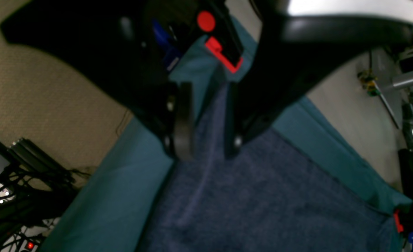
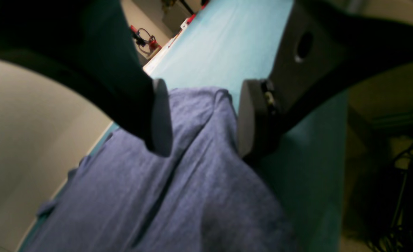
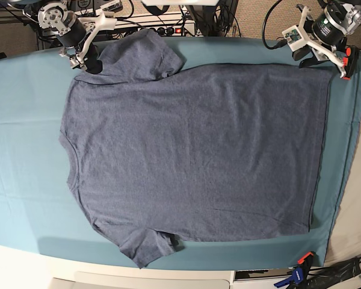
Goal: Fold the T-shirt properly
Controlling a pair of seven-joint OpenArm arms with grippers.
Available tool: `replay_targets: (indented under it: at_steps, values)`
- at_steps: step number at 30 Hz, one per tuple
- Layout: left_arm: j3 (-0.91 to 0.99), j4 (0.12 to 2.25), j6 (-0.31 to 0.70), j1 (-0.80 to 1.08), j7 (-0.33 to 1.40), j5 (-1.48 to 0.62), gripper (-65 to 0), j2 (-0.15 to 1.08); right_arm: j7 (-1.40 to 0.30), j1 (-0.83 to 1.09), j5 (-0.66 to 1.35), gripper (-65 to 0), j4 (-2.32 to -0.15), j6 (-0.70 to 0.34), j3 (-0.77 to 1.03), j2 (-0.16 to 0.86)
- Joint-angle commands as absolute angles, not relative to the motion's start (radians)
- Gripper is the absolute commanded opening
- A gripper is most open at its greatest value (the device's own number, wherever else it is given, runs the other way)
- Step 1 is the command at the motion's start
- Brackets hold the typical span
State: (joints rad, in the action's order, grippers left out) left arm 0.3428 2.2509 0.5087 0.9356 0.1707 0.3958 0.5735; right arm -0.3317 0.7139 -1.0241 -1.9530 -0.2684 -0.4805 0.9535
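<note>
Both my grippers sit at the far edge of the flat heathered navy cotton T-shirt (image 3: 192, 150) on the teal-covered worktop (image 3: 24, 150): left fingers (image 1: 183, 119) astride the hem corner, right fingers (image 2: 160, 115) spread astride the shoulder. Next, close both, then lift together toward the near edge.

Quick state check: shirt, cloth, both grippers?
Heathered navy short-sleeved T-shirt: spread flat, unfolded, plain side up.
Teal table cloth: spread under the shirt.
Left gripper: fingers astride the shirt's hem corner.
Right gripper: open, fingers astride a raised fold.

A teal table cloth (image 3: 24, 180) covers the table; a blue-handled clamp (image 3: 299, 269) grips its edge.
</note>
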Motion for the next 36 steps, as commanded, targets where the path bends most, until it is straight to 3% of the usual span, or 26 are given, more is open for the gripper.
replay_targets:
  at_steps: [1,8,23,27,32,36]
  values:
    - [0.349,2.265,0.495,0.945,0.157,0.389,-48.4,0.582,-0.245,0.739,-0.958,-32.0,-1.935,-0.409,-0.498,0.959]
    - [0.349,2.265,0.495,0.944,0.157,0.389,-48.4,0.582,-0.174,0.74,-0.959,-32.0,-1.937,-0.525,-0.498,0.959]
    - [0.349,2.258,0.495,0.913,0.159,0.336,-48.4,0.582,-0.232,0.781,-0.966,-34.6,-1.983,-0.532,-0.498,0.964]
    - [0.349,2.258,0.495,0.913,0.159,0.336,-48.4,0.582,-0.231,0.781,-0.966,-34.6,-1.983,-0.585,-0.498,0.965]
    - [0.349,2.258,0.495,0.912,0.159,0.336,-48.4,0.582,-0.231,0.781,-0.966,-34.6,-1.983,-0.572,-0.498,0.964]
    - [0.349,2.258,0.494,0.91,0.159,0.325,-48.4,0.582,-0.239,0.781,-0.966,-34.6,-1.983,-0.499,-0.498,0.955]
